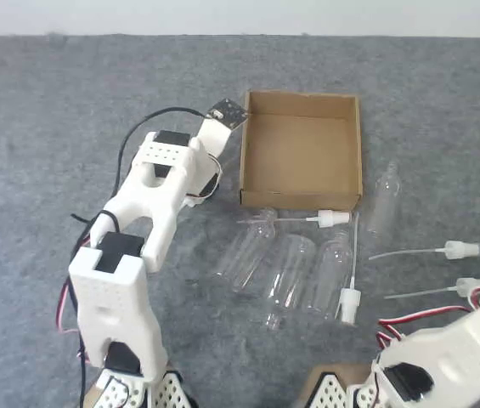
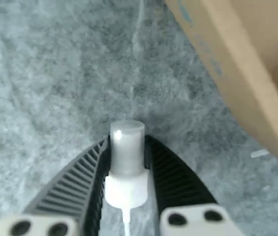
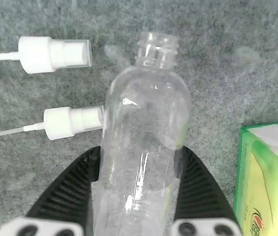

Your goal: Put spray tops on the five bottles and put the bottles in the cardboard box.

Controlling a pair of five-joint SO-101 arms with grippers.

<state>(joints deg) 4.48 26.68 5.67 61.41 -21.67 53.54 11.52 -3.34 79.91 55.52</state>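
Observation:
My left gripper (image 2: 126,140) is shut on a white spray top (image 2: 126,162) just above the grey felt, beside the outer wall of the cardboard box (image 2: 237,64). In the high view the left arm (image 1: 172,170) ends at the left side of the open, empty cardboard box (image 1: 301,102). A clear open-necked bottle (image 3: 143,137) sits between the fingers of my shut right gripper (image 3: 139,152). Two spray tops (image 3: 55,54) (image 3: 72,123) lie beside its neck. In front of the box lie several clear bottles (image 1: 289,270) and two more spray tops (image 1: 333,219) (image 1: 350,304).
A green carton (image 3: 269,177) stands close beside the held bottle. One bottle (image 1: 384,200) lies apart, right of the box's front corner. The right arm (image 1: 452,357) is at the near right corner, next to two spray tops (image 1: 460,249). Grey felt covers the table.

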